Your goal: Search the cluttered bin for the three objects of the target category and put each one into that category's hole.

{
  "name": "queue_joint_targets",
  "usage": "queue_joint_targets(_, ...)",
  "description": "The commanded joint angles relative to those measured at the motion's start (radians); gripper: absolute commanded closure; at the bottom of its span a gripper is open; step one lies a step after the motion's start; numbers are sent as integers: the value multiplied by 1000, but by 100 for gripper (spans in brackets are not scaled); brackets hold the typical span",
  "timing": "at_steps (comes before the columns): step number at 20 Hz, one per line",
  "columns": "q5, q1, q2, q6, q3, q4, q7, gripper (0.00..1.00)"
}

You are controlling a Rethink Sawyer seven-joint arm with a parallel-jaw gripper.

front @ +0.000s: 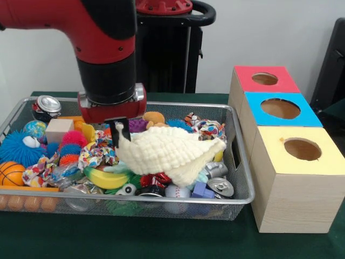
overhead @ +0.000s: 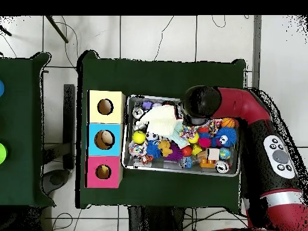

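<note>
A wire mesh bin (front: pixel 245 178) holds a jumble of toys, and a cream knitted cloth (front: pixel 172 151) lies draped over its middle. My gripper (front: pixel 117 135) reaches down into the bin at the cloth's left corner. That corner stands pulled up against the black fingers (front: pixel 119 141), which are shut on it. From overhead, the arm's wrist (overhead: pixel 195 108) covers the gripper, and the cloth (overhead: pixel 161 123) spreads toward the bin's (overhead: pixel 180 171) left side. Three wooden boxes with round holes stand beside the bin: red-topped (front: pixel 285 83), blue-topped (front: pixel 307 116) and yellow-topped (front: pixel 326 162).
Around the cloth lie drink cans (front: pixel 48 105) (front: pixel 220 187), a blue spiky ball (front: pixel 19 145), a small basketball (front: pixel 11 172), a wooden block (front: pixel 58 129), a banana (front: pixel 105 178) and crumpled balls of spotted wrapping. The boxes nearly touch the bin's right wall.
</note>
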Motion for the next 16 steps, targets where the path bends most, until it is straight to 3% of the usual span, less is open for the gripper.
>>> queue_joint_targets(1,-56,-55,59,134,78,-101,-414,100)
queue_joint_targets(7,-57,-120,-32,23,67,76,-385,100)
queue_joint_targets(9,-56,-135,-95,8,61,149,-365,100)
queue_joint_targets(14,-16,-181,-357,-30,40,399,-282,100)
queue_joint_targets(16,-2,-199,-421,-49,45,463,-267,100)
